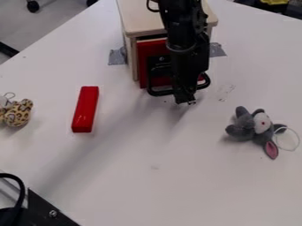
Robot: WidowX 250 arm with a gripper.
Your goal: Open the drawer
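Note:
The gripper point(186, 98) hangs down in front of the small wooden cabinet, its tip low over the table and overlapping the drawer's handle. Behind it is the red drawer front point(143, 66), partly covered by the arm. A black looped handle point(159, 92) sticks out from the drawer front and shows on both sides of the gripper. Whether the gripper touches the handle, and how far out the drawer stands, I cannot tell.
The cabinet point(141, 20) is fixed to the white table point(153, 185) with grey tape. A red block point(85, 109) and a leopard-spotted toy point(16, 113) lie to the left, a grey plush toy point(251, 126) to the right. Black hardware point(44, 211) occupies the lower left corner.

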